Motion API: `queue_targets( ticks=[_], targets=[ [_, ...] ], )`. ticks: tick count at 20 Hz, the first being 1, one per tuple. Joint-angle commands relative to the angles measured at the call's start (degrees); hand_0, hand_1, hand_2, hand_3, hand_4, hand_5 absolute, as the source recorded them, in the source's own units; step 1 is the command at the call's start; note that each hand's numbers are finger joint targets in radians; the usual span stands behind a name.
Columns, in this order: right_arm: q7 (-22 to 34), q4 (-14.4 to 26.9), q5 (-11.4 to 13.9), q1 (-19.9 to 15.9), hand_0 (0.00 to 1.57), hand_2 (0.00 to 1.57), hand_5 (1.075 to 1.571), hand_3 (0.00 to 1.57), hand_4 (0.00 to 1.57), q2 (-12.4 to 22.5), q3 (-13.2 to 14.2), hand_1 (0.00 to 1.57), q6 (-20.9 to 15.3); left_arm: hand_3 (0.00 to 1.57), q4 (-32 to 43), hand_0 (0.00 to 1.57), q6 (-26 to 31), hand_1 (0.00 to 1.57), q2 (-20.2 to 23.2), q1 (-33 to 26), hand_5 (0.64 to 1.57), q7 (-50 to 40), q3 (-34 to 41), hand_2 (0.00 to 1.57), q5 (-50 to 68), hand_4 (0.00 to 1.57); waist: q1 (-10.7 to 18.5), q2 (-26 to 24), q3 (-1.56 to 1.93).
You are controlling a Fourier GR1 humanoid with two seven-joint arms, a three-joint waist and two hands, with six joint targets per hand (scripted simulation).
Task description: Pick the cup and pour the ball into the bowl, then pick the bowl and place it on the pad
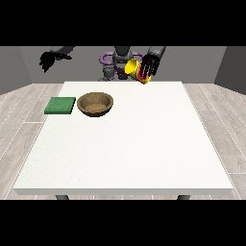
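We see a large white rectangular table [125, 144] filling the middle of the frame, with the robot small behind its far edge at the top centre.

The hand at the view's right [150, 65] sits just right of top centre, raised above the table's far edge. Its dark fingers are curled round a bright yellow cup with a red band [136, 70], so the cup is held in the air and not resting on the table. The cup is tilted, with its wide mouth turned toward the left of the frame and slightly upward, and its narrower base pointing down to the right beneath the fingers. We cannot make out a ball inside the cup or anywhere else.

The hand at the view's left [48, 60] hangs in the upper left of the frame, well apart from the table and from everything on it. It holds nothing; its fingers droop downward, but we cannot tell whether they are spread or curled.

On the table's upper left part stands a round brown wooden bowl [95, 104], upright, with its inside looking bare. Just beside it to the left, at the table's left edge and not touching the bowl, lies a flat green square pad [60, 105]. The cup is above and to the right of the bowl, well apart from it.
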State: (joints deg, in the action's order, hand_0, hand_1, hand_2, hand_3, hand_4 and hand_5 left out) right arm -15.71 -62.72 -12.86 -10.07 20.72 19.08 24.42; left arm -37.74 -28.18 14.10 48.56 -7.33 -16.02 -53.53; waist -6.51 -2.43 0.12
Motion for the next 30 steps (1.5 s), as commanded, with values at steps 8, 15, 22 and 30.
queue_targets(
  ticks=[8, 15, 22, 30],
  targets=[
    [-1.05, 3.68, 0.01, -2.73, 0.0, 0.0, 1.571, 0.0, 0.0, 1.84, 0.4, 0.0, 1.99, 1.57, 4.19, 1.5, 11.31, 1.5, -10.13, 8.23, 1.056, -14.23, -18.67, 1.57, -24.14, 1.57, -2.02, 0.12, -0.02],
    [-1.88, 6.29, 0.47, -2.52, 0.0, 0.0, 1.571, 0.0, 0.0, 1.83, 0.4, 0.0, 2.41, 1.57, 7.45, 1.5, 21.54, 1.5, -10.62, 11.66, 1.236, -15.11, -29.65, 1.57, -37.53, 1.49, -0.17, -1.04, -0.02],
    [0.54, 5.98, -0.97, -3.89, 0.0, 0.0, 1.57, 0.0, 0.0, 2.92, 1.99, 0.0, 1.01, 1.57, 5.57, 1.45, 26.04, 1.45, -12.22, 10.65, 1.129, -10.93, -30.73, 1.57, -42.26, 1.53, 1.2, -1.99, -0.11],
    [2.67, 5.79, -1.51, -2.28, 0.0, 0.0, 1.565, 0.0, 0.1, 0.64, 2.51, 0.0, -2.25, 1.57, -3.92, 1.3, 10.42, 1.3, -10.93, 5.02, 1.19, -16.84, -6.78, 1.57, -20.72, 1.57, 7.01, -0.35, -0.71]
  ],
)
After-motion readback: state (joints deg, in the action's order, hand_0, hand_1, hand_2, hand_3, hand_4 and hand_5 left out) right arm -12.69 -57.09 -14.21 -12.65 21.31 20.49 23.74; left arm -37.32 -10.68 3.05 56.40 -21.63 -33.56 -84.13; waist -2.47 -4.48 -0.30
